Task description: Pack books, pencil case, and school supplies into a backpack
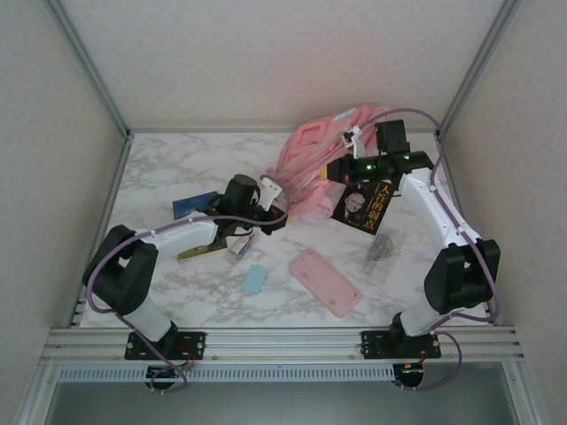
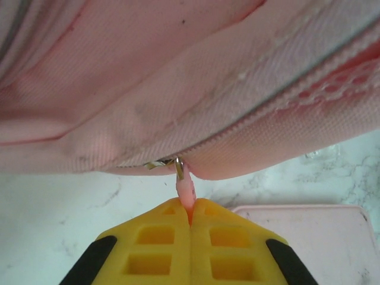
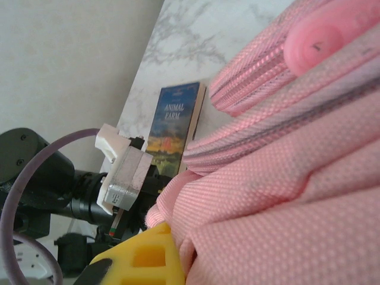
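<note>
The pink backpack lies at the back of the table, its zipper seam close up in the left wrist view. My left gripper is shut on the small pink zipper pull; from above it sits at the bag's near edge. My right gripper is shut on a fold of backpack fabric. One yellow finger shows and the other is hidden by the cloth. The black book lies under the right arm. The landscape book lies left. The pink pencil case lies in front.
A light-blue block and a small silvery-clear item lie near the left forearm. A transparent piece lies right of the pencil case. An olive flat thing pokes out from under the left arm. Enclosure walls ring the table.
</note>
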